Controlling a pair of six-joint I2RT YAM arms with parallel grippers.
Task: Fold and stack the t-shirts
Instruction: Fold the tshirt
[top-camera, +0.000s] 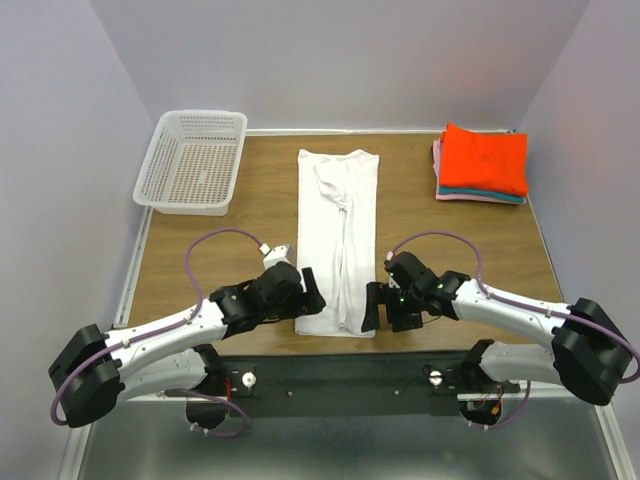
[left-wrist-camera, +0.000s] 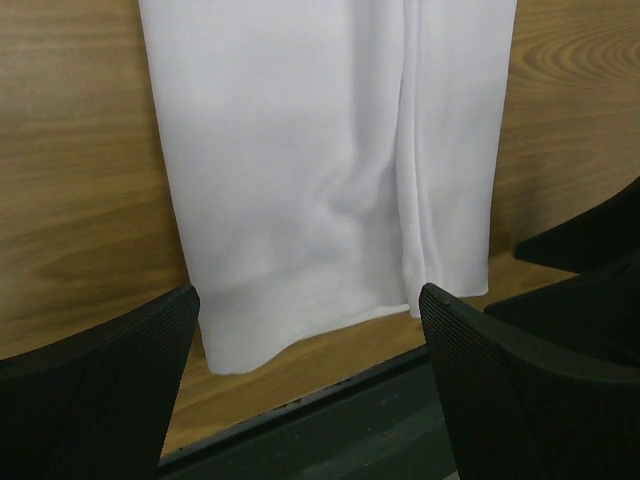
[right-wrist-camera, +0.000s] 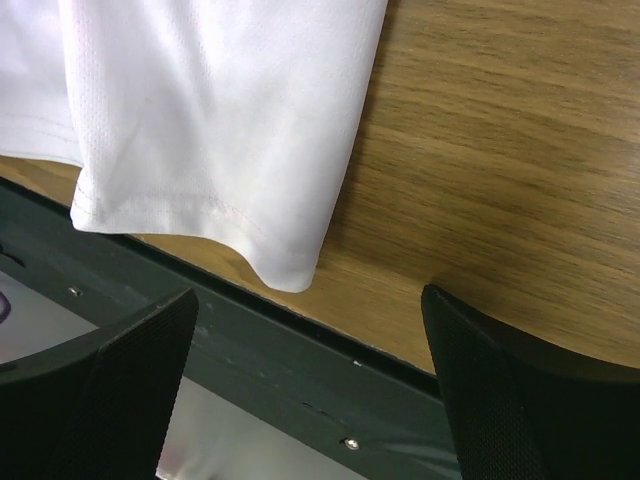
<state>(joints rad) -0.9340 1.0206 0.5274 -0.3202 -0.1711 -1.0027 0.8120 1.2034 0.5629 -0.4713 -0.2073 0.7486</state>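
Observation:
A white t-shirt (top-camera: 338, 235) lies folded into a long narrow strip down the middle of the table, its hem at the near edge. It also shows in the left wrist view (left-wrist-camera: 320, 150) and the right wrist view (right-wrist-camera: 210, 120). My left gripper (top-camera: 311, 293) is open and empty beside the hem's left corner. My right gripper (top-camera: 376, 307) is open and empty beside the hem's right corner. A stack of folded shirts, orange-red (top-camera: 486, 158) on top with teal and pink beneath, sits at the far right.
A white mesh basket (top-camera: 193, 160) stands at the far left. The wooden table (top-camera: 200, 250) ends in a dark metal front edge (right-wrist-camera: 300, 370) just below both grippers. Grey walls close in the sides and back.

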